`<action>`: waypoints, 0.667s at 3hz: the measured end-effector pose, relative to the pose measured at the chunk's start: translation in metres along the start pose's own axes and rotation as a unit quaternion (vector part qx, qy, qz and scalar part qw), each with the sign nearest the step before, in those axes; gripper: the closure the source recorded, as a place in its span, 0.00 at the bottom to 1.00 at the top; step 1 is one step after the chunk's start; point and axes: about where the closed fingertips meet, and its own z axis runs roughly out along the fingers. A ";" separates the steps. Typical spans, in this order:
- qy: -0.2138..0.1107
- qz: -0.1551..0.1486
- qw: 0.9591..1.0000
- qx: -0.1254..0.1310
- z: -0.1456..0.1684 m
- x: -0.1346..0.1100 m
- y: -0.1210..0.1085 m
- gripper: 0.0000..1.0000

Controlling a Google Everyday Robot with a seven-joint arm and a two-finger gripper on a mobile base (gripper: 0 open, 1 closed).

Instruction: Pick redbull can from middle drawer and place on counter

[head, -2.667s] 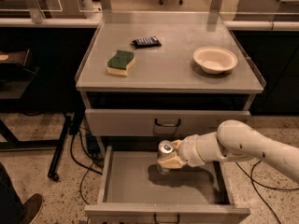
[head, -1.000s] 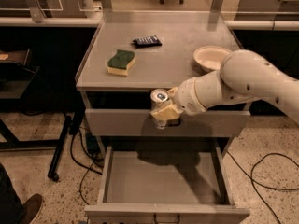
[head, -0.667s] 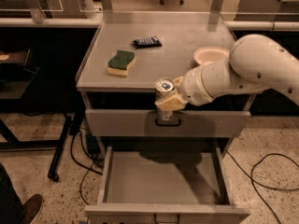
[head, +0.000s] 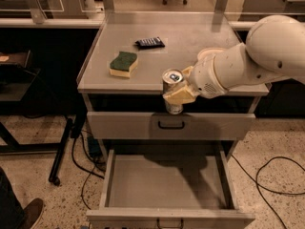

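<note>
My gripper [head: 177, 92] is shut on the redbull can [head: 172, 80], a slim silvery can with a shiny pull-tab top. I hold it upright in the air at the counter's front edge, above the open drawer. The middle drawer [head: 167, 183] is pulled out wide below and shows nothing inside. The counter [head: 162, 61] is the grey steel top just behind the can. My white arm [head: 257, 56] reaches in from the right.
On the counter lie a green and yellow sponge [head: 124, 63], a flat dark snack packet [head: 149, 43] and a white bowl [head: 208, 54] partly hidden by my arm. The upper drawer [head: 143, 125] is closed. Cables [head: 267, 175] lie on the floor.
My gripper has lifted the can out of the open drawer, up past the upper drawer's front to the counter's front edge.
</note>
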 end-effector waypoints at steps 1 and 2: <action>-0.016 -0.010 1.000 0.006 -0.003 -0.016 -0.025 1.00; -0.033 -0.015 0.999 0.010 -0.001 -0.037 -0.074 1.00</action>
